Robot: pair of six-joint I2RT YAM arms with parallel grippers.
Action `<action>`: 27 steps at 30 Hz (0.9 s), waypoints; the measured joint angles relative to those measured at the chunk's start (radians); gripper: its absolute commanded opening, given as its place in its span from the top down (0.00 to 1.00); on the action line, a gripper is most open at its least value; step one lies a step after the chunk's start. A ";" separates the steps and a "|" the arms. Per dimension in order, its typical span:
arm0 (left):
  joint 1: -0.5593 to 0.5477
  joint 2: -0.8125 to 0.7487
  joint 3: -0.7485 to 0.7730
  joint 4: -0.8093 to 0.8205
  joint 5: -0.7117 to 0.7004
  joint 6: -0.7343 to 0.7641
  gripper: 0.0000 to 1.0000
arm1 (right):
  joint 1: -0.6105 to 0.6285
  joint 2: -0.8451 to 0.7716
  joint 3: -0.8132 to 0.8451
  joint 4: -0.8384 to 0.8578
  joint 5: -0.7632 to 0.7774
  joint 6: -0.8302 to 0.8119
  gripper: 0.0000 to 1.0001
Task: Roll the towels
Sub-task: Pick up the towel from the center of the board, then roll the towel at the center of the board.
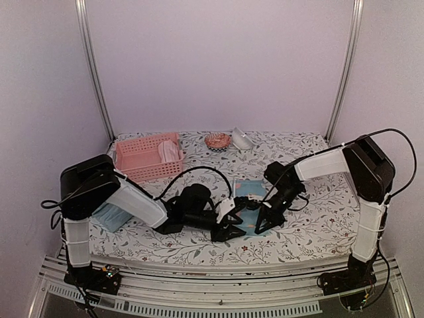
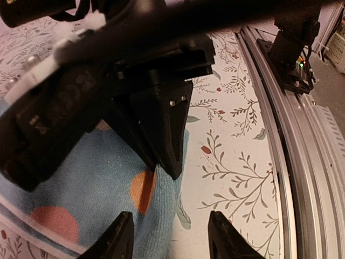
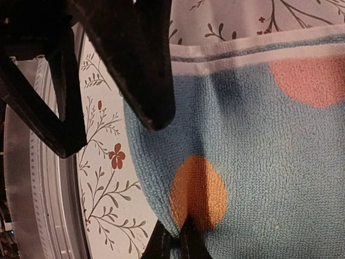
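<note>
The light blue towel (image 1: 249,193) with orange spots lies flat at the table's middle front. My right gripper (image 1: 265,222) is shut, pinching its near edge at an orange spot (image 3: 198,190), as the right wrist view (image 3: 177,244) shows. My left gripper (image 1: 229,229) is open just beside it, its jaws straddling the same towel edge (image 2: 161,216) in the left wrist view (image 2: 171,238). The pink towel (image 1: 169,151) lies in the pink basket. The pale teal towel (image 1: 111,216) lies at the left, partly under my left arm.
The pink perforated basket (image 1: 136,161) stands at the back left. A copper-coloured round object (image 1: 217,140) and a pale grey object (image 1: 242,139) sit at the back middle. The metal rail (image 2: 294,162) runs along the table's near edge.
</note>
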 measured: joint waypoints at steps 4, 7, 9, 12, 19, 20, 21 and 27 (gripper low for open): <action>0.004 0.029 0.008 0.003 0.032 -0.013 0.54 | -0.030 0.062 0.060 -0.085 -0.061 -0.021 0.96; 0.011 0.038 0.009 0.002 0.040 -0.017 0.58 | -0.045 0.097 0.102 -0.141 -0.083 -0.038 0.96; 0.019 0.040 0.009 0.001 0.045 -0.020 0.60 | -0.051 0.117 0.126 -0.171 -0.094 -0.047 0.96; 0.034 0.046 0.013 -0.003 0.055 -0.023 0.61 | -0.055 0.142 0.146 -0.201 -0.109 -0.059 0.96; 0.045 0.069 0.033 -0.010 0.062 -0.029 0.62 | -0.055 0.170 0.176 -0.248 -0.124 -0.075 0.96; 0.045 0.071 0.037 -0.011 0.063 -0.030 0.64 | -0.055 0.174 0.180 -0.255 -0.125 -0.079 0.96; 0.045 0.074 0.039 -0.011 0.064 -0.031 0.67 | -0.055 0.179 0.185 -0.260 -0.127 -0.081 0.96; 0.050 0.097 0.067 -0.029 0.089 -0.034 0.87 | -0.064 0.208 0.210 -0.299 -0.149 -0.095 0.96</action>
